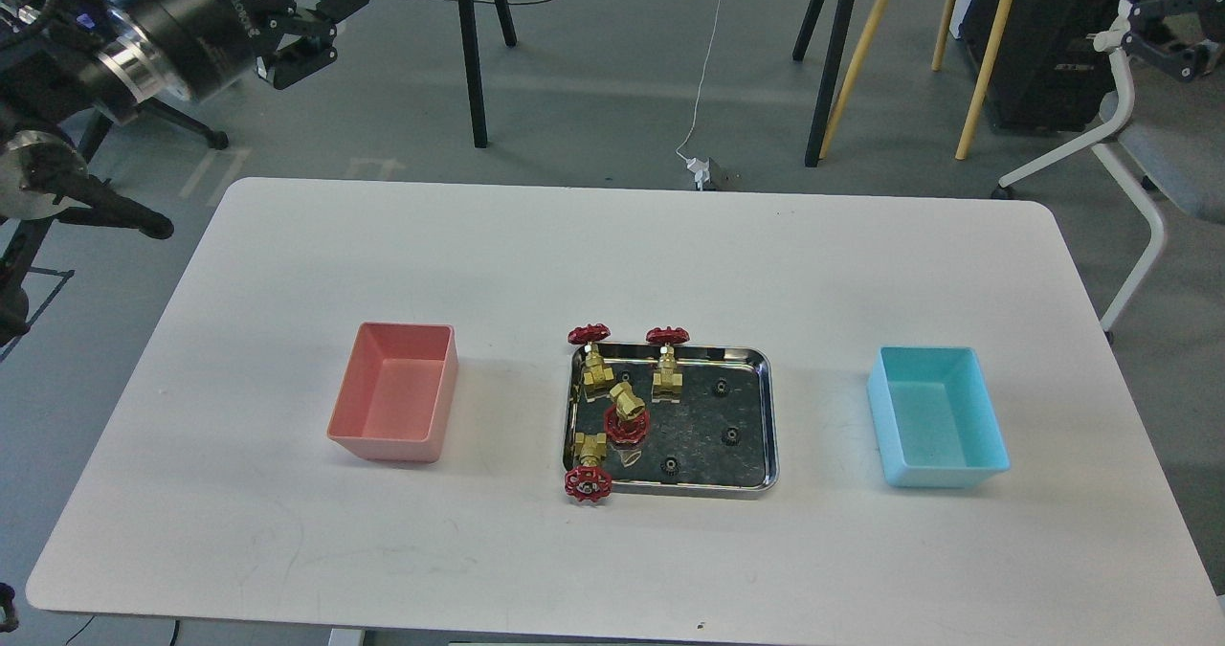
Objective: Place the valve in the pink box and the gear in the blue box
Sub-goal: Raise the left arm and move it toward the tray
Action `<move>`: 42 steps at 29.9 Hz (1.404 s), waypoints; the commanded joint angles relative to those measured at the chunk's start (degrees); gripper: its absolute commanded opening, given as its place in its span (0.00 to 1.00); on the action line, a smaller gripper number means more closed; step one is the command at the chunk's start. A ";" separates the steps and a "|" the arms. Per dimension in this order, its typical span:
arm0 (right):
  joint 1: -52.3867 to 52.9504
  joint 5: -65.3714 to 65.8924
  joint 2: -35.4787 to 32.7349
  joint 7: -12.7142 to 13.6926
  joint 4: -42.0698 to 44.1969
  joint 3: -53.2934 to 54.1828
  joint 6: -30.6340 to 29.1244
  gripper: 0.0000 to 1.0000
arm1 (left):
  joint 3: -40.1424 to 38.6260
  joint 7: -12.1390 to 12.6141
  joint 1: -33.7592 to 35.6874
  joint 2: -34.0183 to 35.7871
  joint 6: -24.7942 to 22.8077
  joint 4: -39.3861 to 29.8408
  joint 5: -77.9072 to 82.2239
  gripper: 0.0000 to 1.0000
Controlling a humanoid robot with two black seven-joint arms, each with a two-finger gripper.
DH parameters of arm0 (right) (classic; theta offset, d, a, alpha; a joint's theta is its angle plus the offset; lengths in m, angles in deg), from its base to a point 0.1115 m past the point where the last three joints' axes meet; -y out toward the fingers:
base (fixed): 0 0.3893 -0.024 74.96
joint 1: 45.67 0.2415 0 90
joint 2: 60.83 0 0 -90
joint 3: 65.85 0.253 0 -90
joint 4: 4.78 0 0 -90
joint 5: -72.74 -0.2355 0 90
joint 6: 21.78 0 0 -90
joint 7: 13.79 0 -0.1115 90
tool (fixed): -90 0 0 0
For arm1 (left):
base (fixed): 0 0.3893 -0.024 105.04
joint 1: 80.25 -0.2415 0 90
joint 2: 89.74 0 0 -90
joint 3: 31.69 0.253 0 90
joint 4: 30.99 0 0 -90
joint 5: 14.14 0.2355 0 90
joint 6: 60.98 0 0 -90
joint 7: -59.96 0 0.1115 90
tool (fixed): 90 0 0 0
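Observation:
Several brass valves with red handwheels lie in the left part of a steel tray (771, 416): two upright at the back (590, 357) (667, 364), one tipped over (627, 414), and one at the front-left corner (587, 469) with its wheel over the rim. Several tiny black gears, such as one (722, 389) and another (671, 464), lie in the tray's right half. The pink box (383, 445) stands empty left of the tray, and the blue box (933, 476) stands empty on the right. My left gripper (321, 33) hangs open, high at the far left, off the table. My right gripper (1163, 29) shows small and dark at the top right.
The white table (612, 244) has bare surface behind and in front of the tray. Beyond its far edge stand black and yellow stand legs (833, 62), a cable on the floor and a grey chair (1129, 139) at the right.

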 commanded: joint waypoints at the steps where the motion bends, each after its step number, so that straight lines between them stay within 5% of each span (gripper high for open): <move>1: 0.08 0.01 0.04 -0.19 -0.02 -0.39 -0.05 0.99 | -0.76 -0.19 -0.65 0.06 -0.01 -0.28 0.08 1.00; 3: 0.25 0.01 -0.05 -0.19 0.07 -0.39 -0.05 0.99 | -1.10 -1.58 -0.65 -0.11 -0.01 -0.19 0.17 1.00; 8: 0.43 0.01 0.39 -0.27 0.33 -0.22 0.13 0.99 | -2.34 -11.25 -0.47 -0.82 3.82 1.74 -0.09 1.00; 15: 0.43 -0.08 0.92 -2.12 0.68 0.92 0.39 0.99 | -3.13 -14.59 -0.12 -0.55 -0.01 9.47 -0.01 1.00; 22: 0.43 0.01 1.09 -2.03 2.79 0.92 0.13 0.99 | -2.17 -25.76 -2.48 -3.54 -0.01 9.47 -0.45 1.00; 31: 0.96 0.18 1.01 -2.03 3.14 0.84 -0.14 0.99 | 1.97 -26.20 -3.11 -4.60 -0.01 8.25 15.26 1.00; 38: 2.80 3.87 1.09 -1.51 4.98 0.40 0.13 0.99 | 6.44 -26.96 -4.86 -5.48 0.13 1.05 33.99 1.00; 42: 3.77 3.88 1.79 -1.42 5.78 0.14 0.13 0.99 | 11.97 -26.96 -7.14 -5.04 9.07 -2.74 43.21 1.00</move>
